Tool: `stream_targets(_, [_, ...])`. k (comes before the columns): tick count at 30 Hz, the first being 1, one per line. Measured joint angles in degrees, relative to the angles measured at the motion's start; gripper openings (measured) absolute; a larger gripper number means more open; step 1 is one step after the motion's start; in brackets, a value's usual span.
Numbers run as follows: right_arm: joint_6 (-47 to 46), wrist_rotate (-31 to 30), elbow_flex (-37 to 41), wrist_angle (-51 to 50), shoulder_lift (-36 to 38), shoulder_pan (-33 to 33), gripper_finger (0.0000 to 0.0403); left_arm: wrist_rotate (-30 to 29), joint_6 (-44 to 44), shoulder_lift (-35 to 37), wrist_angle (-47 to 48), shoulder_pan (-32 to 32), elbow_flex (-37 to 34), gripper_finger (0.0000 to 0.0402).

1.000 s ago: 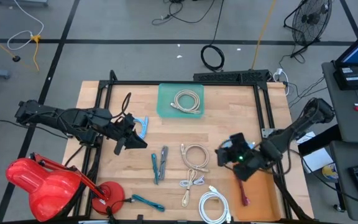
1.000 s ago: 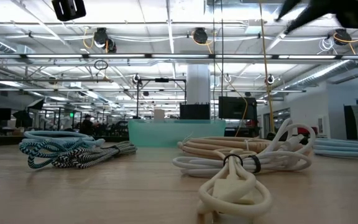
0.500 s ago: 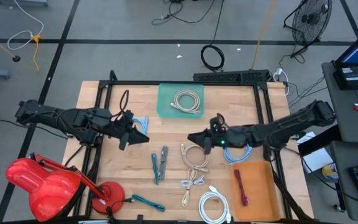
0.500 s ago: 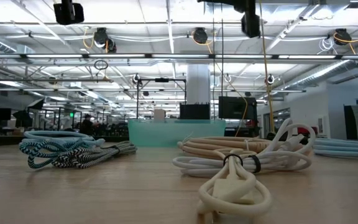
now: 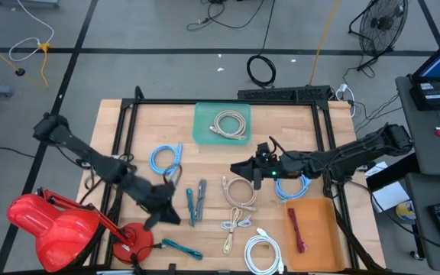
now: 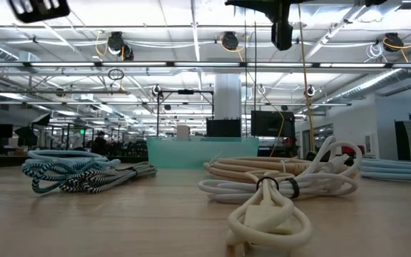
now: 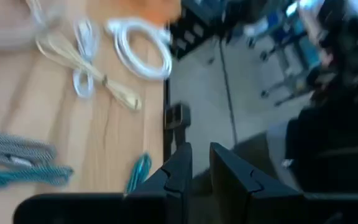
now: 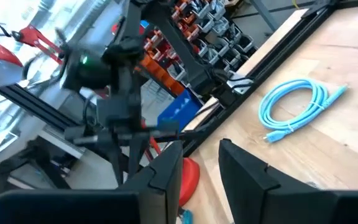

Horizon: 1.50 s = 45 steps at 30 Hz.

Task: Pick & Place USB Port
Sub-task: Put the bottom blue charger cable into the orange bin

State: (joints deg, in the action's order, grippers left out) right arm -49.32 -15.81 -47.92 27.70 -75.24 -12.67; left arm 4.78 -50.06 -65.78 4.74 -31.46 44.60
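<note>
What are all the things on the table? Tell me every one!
Green tray: one, back middle, holding a beige cable.
Orange mat: one, front right, holding a red cable.
Light blue cables: two, one left of centre, one right.
Teal cables: two, one centre, one front left.
Beige coil: one, centre.
White cable: one, front.
Left gripper: one, dark, empty, front left.
Right gripper: one, dark, empty, above the centre.

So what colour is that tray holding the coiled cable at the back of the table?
Pale translucent green tray; the high view shows it best.
</note>
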Motion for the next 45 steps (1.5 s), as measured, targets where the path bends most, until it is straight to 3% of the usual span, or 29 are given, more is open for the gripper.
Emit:
stream_targets(9, [-0.3,1.2,0.0,-3.2,0.0,0.0,0.0095,0.1,6.4,-7.1,17.2,-4.4,0.0,0.0055])
stream_targets(13, [-0.9,1.4,0.0,-4.8,0.0,0.0,0.0095,-0.1,11.0,-7.8,18.9,-5.0,1.4,0.0055])
stream_targets(17, [-0.9,1.4,0.0,-6.4,0.0,0.0,0.0095,-0.4,19.2,-12.1,26.6,-5.1,10.2,0.0055])
stream_targets(22, [-1.0,1.4,0.0,-7.2,0.0,0.0,0.0095,-4.7,34.6,-23.4,40.3,-6.3,24.8,0.0055])
stream_targets(26, [-1.0,1.2,0.0,-7.4,0.0,-0.1,0.0095,-5.1,39.3,-27.5,40.4,-5.8,28.0,0.0055])
stream_targets(35, [-1.6,1.2,0.0,-8.5,0.0,-0.4,0.0095,1.0,41.3,-26.8,32.3,-5.5,22.6,0.0061])
stream_targets(45, [-2.5,1.0,0.0,-13.1,0.0,-0.3,0.0095,4.5,40.9,-36.6,28.7,-5.8,22.0,0.0137])
